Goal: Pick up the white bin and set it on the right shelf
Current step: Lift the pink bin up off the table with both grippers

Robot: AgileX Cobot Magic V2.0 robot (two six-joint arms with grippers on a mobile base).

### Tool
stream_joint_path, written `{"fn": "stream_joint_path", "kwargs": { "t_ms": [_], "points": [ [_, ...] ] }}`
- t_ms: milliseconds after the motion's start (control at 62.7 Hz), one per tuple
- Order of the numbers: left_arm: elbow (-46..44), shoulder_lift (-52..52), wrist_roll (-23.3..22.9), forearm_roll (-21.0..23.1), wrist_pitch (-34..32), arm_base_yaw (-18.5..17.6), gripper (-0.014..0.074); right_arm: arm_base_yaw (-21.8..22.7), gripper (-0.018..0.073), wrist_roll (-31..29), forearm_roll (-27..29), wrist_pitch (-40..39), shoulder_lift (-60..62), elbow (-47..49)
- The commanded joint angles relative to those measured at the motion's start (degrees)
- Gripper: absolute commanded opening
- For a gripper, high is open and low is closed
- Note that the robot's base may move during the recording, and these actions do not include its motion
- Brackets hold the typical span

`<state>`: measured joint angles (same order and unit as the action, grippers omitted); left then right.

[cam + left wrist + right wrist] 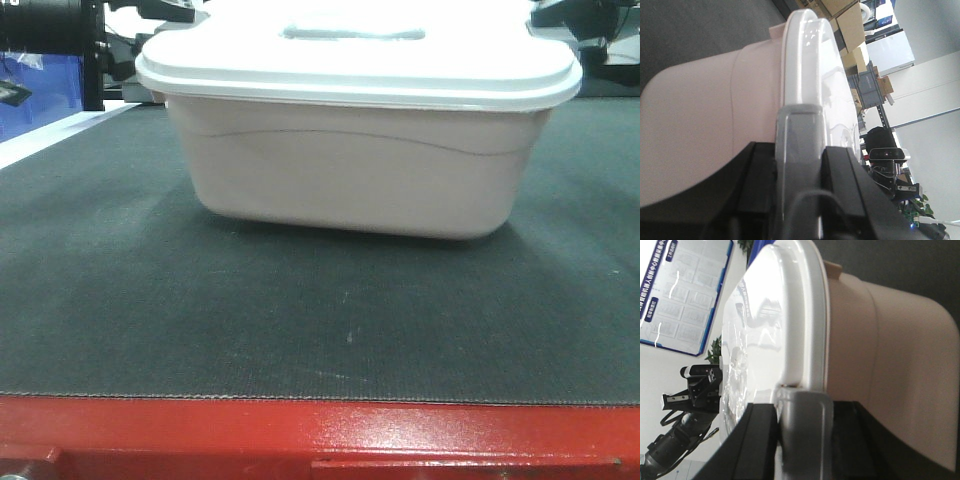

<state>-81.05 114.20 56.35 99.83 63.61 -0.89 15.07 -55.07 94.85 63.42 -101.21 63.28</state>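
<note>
Right, the white bin (350, 170) sits on the bench (300, 340), long axis running across my view; left fingers (797, 150) and right fingers (802, 425) touch its opposite ends, equally near; whether either pair is clamped, I cannot tell.

R gripper (804, 406) clamps white bin's (890, 365) grey clip (802, 450) (v. close up).

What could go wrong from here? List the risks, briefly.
1. The left gripper and right gripper seem to grip only the grey clips, not the body of the white bin; the lid could pop off when lifted.
2. Uneven lifting could tilt the bin and let it slip.
</note>
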Motion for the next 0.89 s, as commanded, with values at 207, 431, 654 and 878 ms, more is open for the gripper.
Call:
{"fn": "stream_joint_path", "kwargs": {
  "t_ms": [207, 431, 654, 878],
  "points": [
    [-6.1, -8.4, 0.9, 5.1, 12.0, -0.9, -0.0099, -0.2, 0.0192, -2.9, 8.0, 13.2, 4.2, 1.9],
    [-7.6, -12.5, 0.9, 4.4, 12.0, -2.2, -0.0099, -0.2, 0.0192, -2.9, 8.3, 13.2, 5.7, 1.9],
    [-7.6, -13.7, 0.9, 4.2, 12.0, -2.6, -0.0099, -0.2, 0.0192, -2.9, 9.0, 13.2, 9.5, 1.9],
    [-7.6, -13.7, 0.9, 4.0, 12.0, -2.6, -0.0099, -0.2, 0.0192, -2.9, 10.6, 13.2, 12.2, 1.9]
  ]
}}
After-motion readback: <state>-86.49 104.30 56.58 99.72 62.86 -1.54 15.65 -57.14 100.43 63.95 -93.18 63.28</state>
